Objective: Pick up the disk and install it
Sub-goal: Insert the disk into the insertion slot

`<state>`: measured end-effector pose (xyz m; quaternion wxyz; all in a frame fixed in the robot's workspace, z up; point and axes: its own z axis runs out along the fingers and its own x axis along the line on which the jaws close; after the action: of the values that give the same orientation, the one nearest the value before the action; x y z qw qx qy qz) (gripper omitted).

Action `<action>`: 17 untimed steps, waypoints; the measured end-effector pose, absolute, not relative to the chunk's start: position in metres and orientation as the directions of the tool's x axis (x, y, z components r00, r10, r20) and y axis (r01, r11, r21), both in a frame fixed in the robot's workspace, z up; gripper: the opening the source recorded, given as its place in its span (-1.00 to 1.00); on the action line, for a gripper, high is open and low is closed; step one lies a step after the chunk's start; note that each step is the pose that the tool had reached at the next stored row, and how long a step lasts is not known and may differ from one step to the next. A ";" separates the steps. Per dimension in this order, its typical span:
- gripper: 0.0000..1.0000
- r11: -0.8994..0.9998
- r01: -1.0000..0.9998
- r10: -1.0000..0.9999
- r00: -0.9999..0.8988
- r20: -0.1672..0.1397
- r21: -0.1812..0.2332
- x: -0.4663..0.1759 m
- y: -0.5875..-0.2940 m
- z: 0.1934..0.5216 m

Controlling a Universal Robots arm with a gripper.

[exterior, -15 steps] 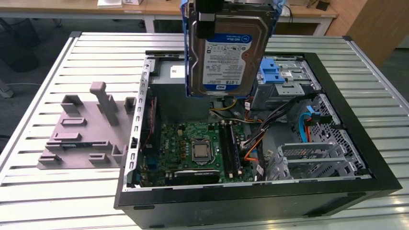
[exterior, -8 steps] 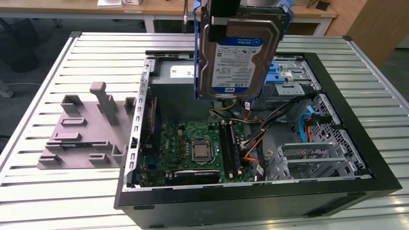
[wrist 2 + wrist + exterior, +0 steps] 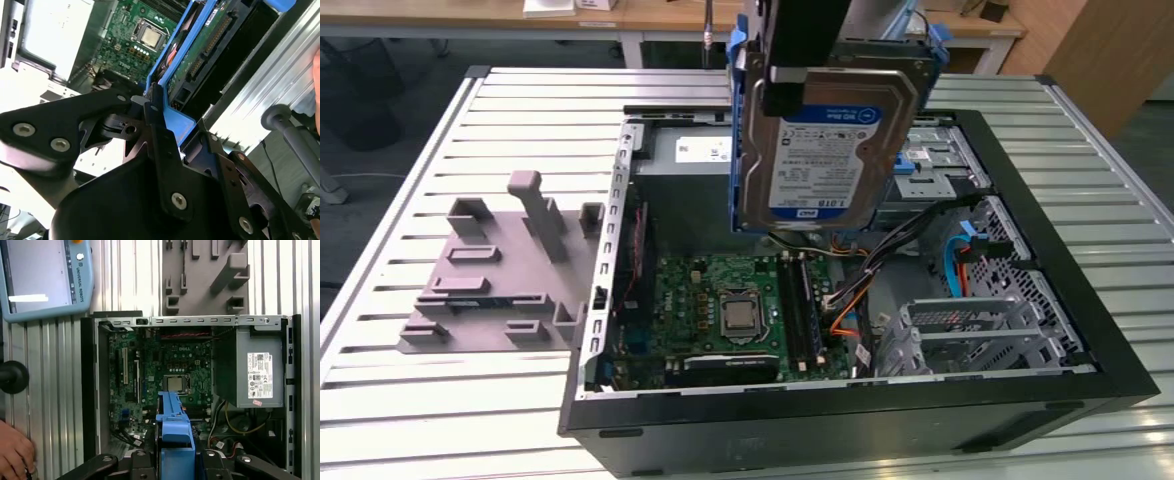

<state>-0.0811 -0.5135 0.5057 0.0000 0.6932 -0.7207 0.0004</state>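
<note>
The disk [image 3: 821, 160], a silver-grey drive with a blue-and-white label in a blue carrier, hangs upright above the open computer case [image 3: 1067, 250], label side facing the exterior view. My gripper [image 3: 803, 92] is shut on its upper end. In the second wrist view the gripper [image 3: 155, 107] clamps the blue carrier of the disk [image 3: 210, 45], whose circuit-board side shows. In the first wrist view the disk [image 3: 175, 422] points down over the motherboard [image 3: 165, 375], held by the gripper [image 3: 175, 460].
Inside the case lie the motherboard [image 3: 734, 300], a grey power-supply box [image 3: 250, 370], cables and a metal drive cage [image 3: 974, 330]. A grey fixture [image 3: 494, 270] sits on the slatted table at the exterior view's left. A teach pendant [image 3: 45, 275] and a person's hand [image 3: 15, 450] are beside the case.
</note>
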 end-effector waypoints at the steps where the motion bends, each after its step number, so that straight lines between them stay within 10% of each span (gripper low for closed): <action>1: -0.27 0.039 -0.999 -0.999 -0.039 0.001 -0.001 -0.080 -0.516 0.505; 17: -0.27 0.021 -1.000 -1.000 -0.021 0.001 -0.001 -0.067 -0.533 0.495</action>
<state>-0.0672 -0.5327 0.4948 -0.0001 0.6995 -0.7146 0.0007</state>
